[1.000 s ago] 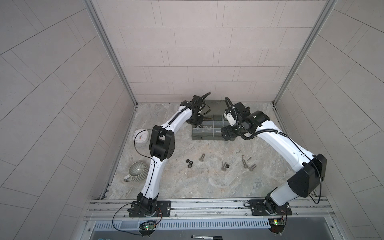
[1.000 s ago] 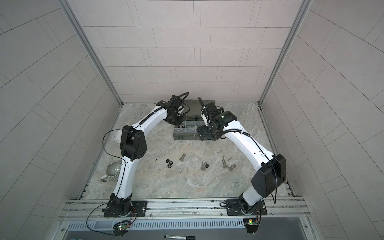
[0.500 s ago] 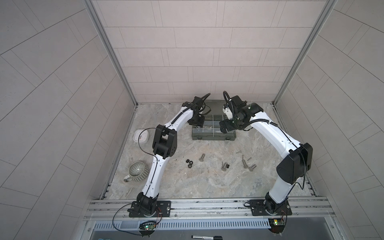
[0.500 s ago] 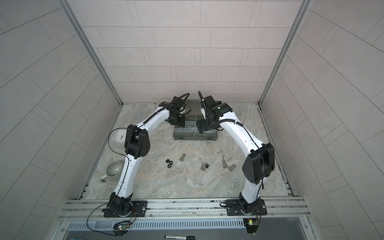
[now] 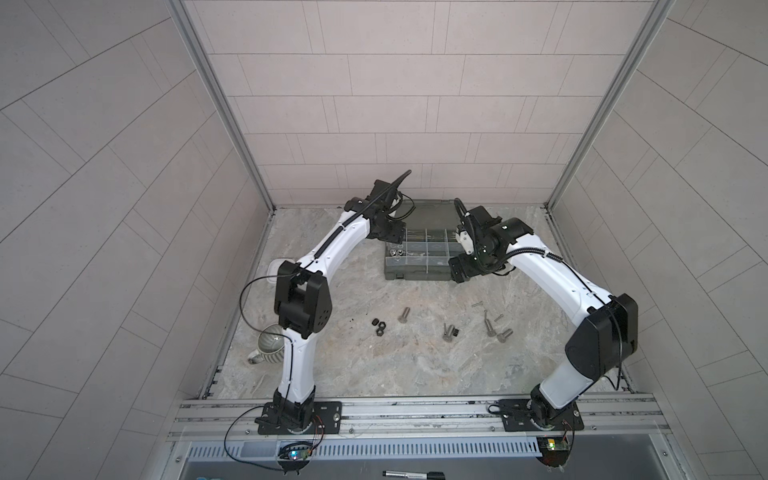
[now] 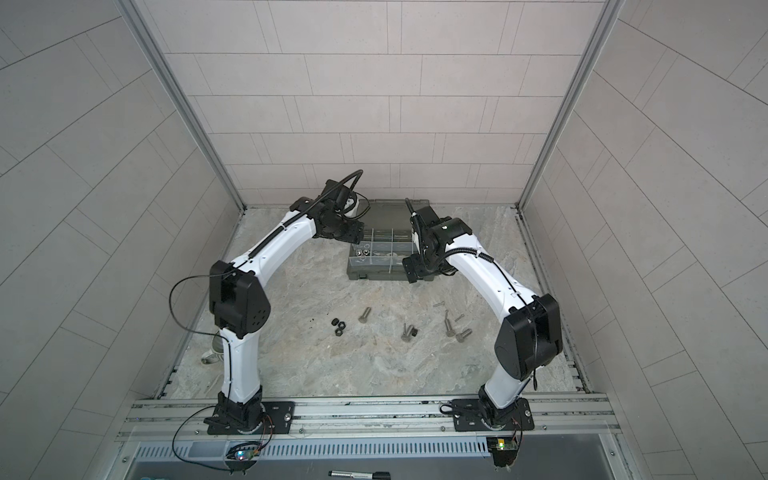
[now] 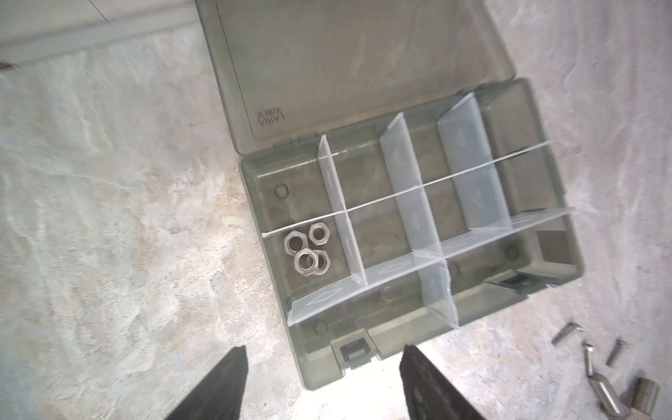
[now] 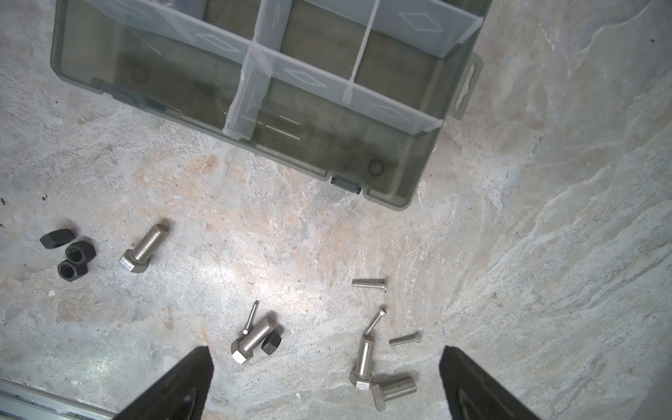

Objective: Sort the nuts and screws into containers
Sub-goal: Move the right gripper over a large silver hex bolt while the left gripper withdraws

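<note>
The left gripper hung above the left end of the translucent grey-green plastic organizer case, its jaws apart with nothing between them. The right gripper, jaws spread wide and empty, hovered over the loose hardware on the marbled stone-look table.

Four shiny silver hexagonal nuts lay in the middle row's end compartment on the left arm's side, two of them overlapping. On the table were thick silver hex-head bolts, thin silver screws and small black hexagonal nuts. Three of the black ones touched in a cluster, and a fourth rested against a bolt.

All of it looked like rigid metal, dense for its size, so a firm pinch seemed safe. The thick bolts would probably roll, and were best taken across the threaded shank at mid-length. The thin screws sat low and light, likely to skid, so the fingers would need to reach the table on either side. The black nuts called for a pinch across opposite flats, starting at the cluster's outer edge.
</note>
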You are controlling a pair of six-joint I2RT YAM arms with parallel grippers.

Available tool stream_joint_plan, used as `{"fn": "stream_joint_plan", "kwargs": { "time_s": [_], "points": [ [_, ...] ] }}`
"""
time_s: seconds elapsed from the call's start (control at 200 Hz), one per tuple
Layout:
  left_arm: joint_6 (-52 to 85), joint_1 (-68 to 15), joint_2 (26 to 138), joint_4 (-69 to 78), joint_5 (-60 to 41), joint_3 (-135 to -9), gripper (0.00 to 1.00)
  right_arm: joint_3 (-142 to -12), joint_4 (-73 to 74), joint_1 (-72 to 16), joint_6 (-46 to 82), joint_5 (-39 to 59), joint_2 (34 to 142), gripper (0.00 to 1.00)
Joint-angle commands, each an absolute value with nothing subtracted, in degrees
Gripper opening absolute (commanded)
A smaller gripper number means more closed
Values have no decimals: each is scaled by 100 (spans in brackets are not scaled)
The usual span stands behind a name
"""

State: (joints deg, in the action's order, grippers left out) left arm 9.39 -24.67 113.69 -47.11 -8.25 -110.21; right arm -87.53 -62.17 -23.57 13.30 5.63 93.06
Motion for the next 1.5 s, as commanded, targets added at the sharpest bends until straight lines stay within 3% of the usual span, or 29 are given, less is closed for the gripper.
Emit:
{"fn": "stream_joint_plan", "kwargs": {
  "time_s": [0.0,0.3,0.43,0.485,0.675,0.821,1.116,1.381,1.496],
  "points": [
    [1065,-2500,10773,-4372,-738,-10360,74,-8457,-6382,-2342,1530,644,8948,97],
    [1385,-2764,9041,-4096,-747,-8061,76,-7115,-6170,-2338,2069,863,8157,73],
    [1345,-2949,8418,-4103,-832,-7499,84,-6593,-6157,-2330,2313,725,7952,72],
    [1363,-3001,8206,-4096,-968,-7321,92,-6418,-6136,-2329,2383,704,7902,72],
    [1564,-3123,7672,-4032,-1348,-6929,100,-6011,-5932,-2321,2626,602,7846,70],
    [1691,-3190,7379,-4051,-1264,-6788,100,-5951,-5818,-2303,2646,615,8104,53],
    [1594,-3199,7265,-3865,-1100,-6715,100,-5848,-5632,-2002,2611,527,8553,49],
    [1238,-3182,8178,-3857,-1173,-7398,100,-5748,-5412,-1821,2558,629,9121,36],
    [1082,-3167,8521,-3952,-1258,-7693,100,-5697,-5308,-1817,2577,677,9302,35]
  ]
}}
